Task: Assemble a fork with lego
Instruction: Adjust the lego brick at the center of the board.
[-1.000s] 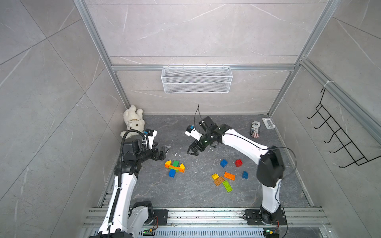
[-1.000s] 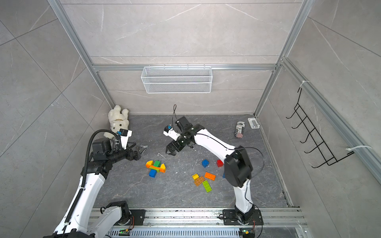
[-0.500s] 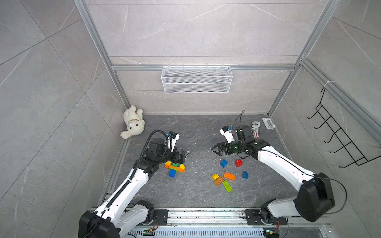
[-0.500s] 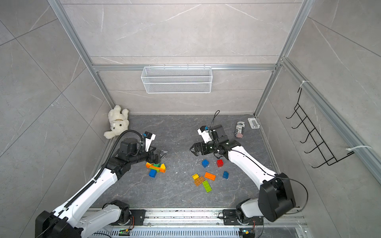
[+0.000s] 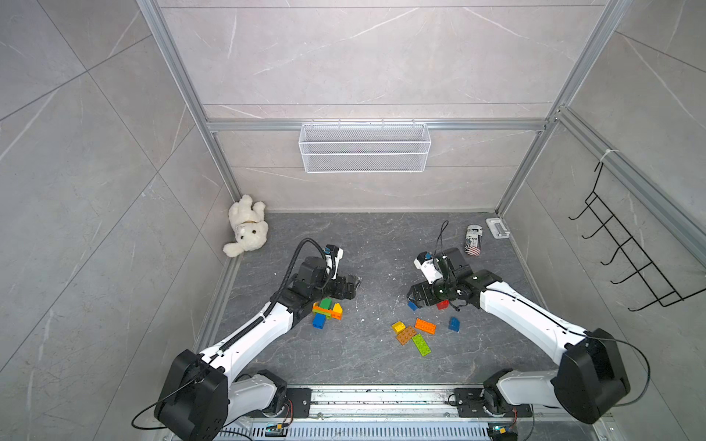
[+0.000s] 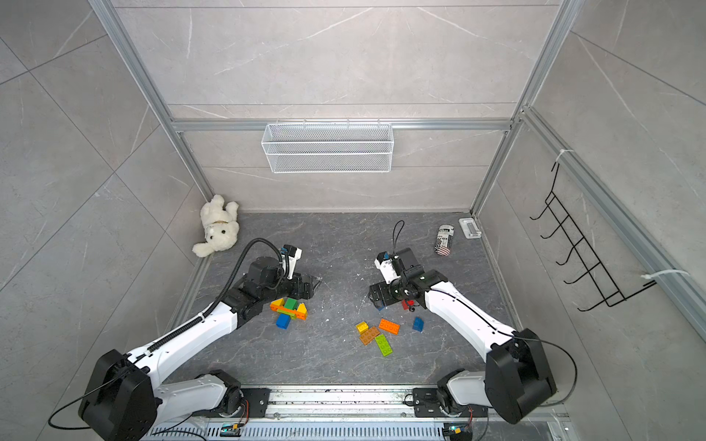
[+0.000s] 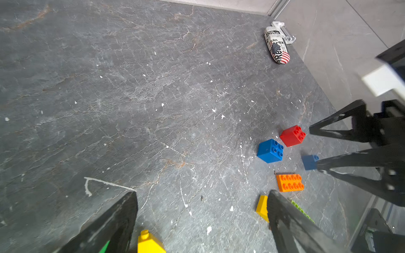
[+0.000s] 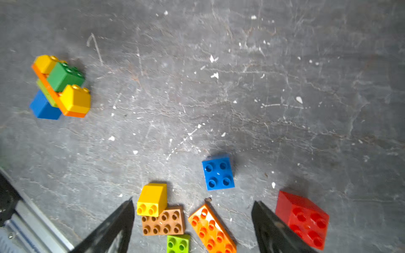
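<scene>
My part-built fork (image 5: 326, 310) lay left, loose bricks (image 5: 425, 325) right, unjoined; left tool (image 7: 201, 193) and right tool (image 8: 192, 201) gaped apart, empty.

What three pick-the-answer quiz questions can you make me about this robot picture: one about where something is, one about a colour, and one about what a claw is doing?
1. Where is the white teddy bear?
A. On the floor in the far left corner.
B. In the middle of the floor.
C. In the near right corner.

2. In the joined-up lego piece, what colour is the brick between the two yellow bricks?
A. Red.
B. Brown.
C. Green.

3. What is the right gripper doing?
A. Shut on a red brick.
B. Open, holding nothing.
C. Shut on the teddy bear.

Answers:
1 A: it lies where the back and left walls meet.
2 C: the green brick sits between them in the right wrist view.
3 B: its fingers stand apart, with only loose bricks on the floor behind them.
</scene>
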Controlling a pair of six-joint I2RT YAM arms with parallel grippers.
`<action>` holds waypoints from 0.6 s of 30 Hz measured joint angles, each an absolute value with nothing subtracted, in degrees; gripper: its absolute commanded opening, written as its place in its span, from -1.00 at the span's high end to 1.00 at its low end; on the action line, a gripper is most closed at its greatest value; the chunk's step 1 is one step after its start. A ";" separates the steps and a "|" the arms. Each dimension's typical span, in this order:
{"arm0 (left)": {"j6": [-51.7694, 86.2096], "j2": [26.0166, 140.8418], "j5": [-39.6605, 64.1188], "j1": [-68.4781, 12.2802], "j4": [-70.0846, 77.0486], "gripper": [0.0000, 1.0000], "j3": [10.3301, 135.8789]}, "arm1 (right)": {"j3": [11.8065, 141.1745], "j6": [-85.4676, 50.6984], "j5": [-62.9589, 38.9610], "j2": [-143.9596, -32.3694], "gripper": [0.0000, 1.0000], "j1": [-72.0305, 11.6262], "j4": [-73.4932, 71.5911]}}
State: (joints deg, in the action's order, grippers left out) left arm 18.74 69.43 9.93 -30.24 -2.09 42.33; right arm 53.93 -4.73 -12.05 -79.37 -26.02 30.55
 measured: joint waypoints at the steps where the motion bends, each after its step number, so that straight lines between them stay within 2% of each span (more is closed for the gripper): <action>1: 18.98 70.08 9.61 -30.26 -1.63 -0.88 42.26 | 53.95 -4.67 -11.53 -80.53 -0.62 -26.02 30.57; 11: 19.44 75.75 9.15 -30.22 0.99 -0.87 42.26 | 54.70 -4.32 -7.60 -92.33 -0.37 -28.18 29.76; 18: 19.42 76.97 9.63 -29.47 1.04 -0.86 42.26 | 58.30 -1.37 -3.55 -96.38 0.06 -29.65 30.41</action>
State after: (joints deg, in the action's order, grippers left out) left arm 19.42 76.97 9.63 -29.47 1.04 42.26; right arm 58.30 -1.37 -3.55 -96.38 -29.65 30.41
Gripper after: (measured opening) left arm 0.931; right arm 0.518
